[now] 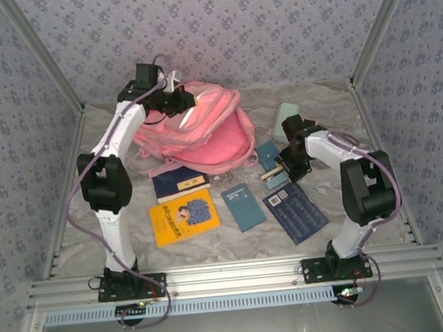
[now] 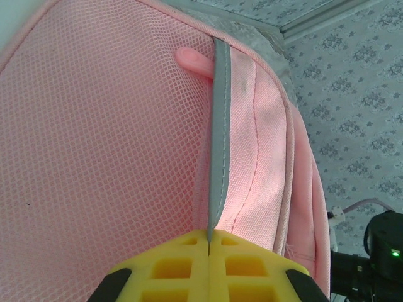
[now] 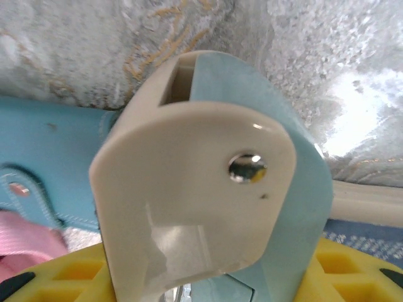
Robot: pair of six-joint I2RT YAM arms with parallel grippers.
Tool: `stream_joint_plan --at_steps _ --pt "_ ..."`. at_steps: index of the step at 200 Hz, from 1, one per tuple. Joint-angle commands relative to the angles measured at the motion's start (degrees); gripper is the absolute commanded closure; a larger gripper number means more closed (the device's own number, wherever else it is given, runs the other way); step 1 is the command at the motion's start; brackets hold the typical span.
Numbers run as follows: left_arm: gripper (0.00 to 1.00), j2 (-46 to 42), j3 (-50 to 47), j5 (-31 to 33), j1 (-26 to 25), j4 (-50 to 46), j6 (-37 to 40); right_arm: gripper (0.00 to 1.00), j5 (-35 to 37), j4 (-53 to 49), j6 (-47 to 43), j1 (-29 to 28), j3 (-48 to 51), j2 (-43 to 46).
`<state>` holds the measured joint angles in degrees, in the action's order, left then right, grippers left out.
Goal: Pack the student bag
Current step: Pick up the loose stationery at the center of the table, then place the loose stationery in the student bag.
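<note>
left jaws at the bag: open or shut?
Shut on the student bag: left wrist view shows the left gripper with yellow pads pressed together, the bag's grey stripe pinched between.

The student bag [image 1: 210,128] lies behind the books [image 1: 183,217] on the table [image 1: 236,246].

The student bag [image 2: 94,157] is matt mesh cloth; cream holder [image 3: 189,189] glossy plastic.

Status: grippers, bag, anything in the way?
Left gripper shut on student bag, at its grey stripe. Right gripper shut on cream-and-blue object. Books loose in front of bag.
</note>
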<state>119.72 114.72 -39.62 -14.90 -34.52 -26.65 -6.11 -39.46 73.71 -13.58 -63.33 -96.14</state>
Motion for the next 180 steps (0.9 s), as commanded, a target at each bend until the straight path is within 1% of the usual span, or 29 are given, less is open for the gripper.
stream_joint_plan --at_steps 1,41,64,80,94,107,122,144,163,180 --pt "1.0 -5.26 4.82 -3.36 0.15 1.41 0.0 0.63 1.39 -1.44 -1.28 0.61 0.6 4.11" --pt "1.0 -5.82 6.54 -3.27 -0.71 0.26 -0.06 0.63 4.05 -1.07 -3.92 0.28 -0.37 10.2" --pt "1.0 -5.58 7.94 -4.07 -1.71 -0.57 0.66 0.63 4.11 0.56 -4.51 -1.01 -1.54 12.66" --pt "1.0 -5.2 9.75 -4.97 -2.44 -1.6 1.53 0.64 3.4 2.5 -5.3 -2.3 -3.28 12.71" --pt "1.0 -3.95 12.78 -6.26 -3.09 -3.96 2.79 0.64 1.44 4.73 -7.08 -3.57 -4.5 11.41" --pt "1.0 -3.6 13.68 -7.1 -3.55 -4.02 3.14 0.64 -1.11 7.45 -8.43 -4.6 -8.94 9.4" --pt "1.0 -3.78 13.66 -8.15 -3.82 -4.0 3.05 0.64 -3.64 9.02 -10.7 -5.91 -12.9 6.32" --pt "1.0 -4.26 13.32 -10.06 -4.0 -3.65 3.72 0.65 -4.94 10.84 -13.05 -7.71 -17.65 2.32" --pt "1.0 -5.34 11.67 -11.3 -4.01 -2.37 4.06 0.65 -7.24 12.8 -13.58 -9.05 -21.26 -1.34" --pt "1.0 -5.89 10.54 -12.68 -4.0 -0.74 3.98 0.64 -8.81 13.99 -12.31 -10.36 -24.06 -5.14"
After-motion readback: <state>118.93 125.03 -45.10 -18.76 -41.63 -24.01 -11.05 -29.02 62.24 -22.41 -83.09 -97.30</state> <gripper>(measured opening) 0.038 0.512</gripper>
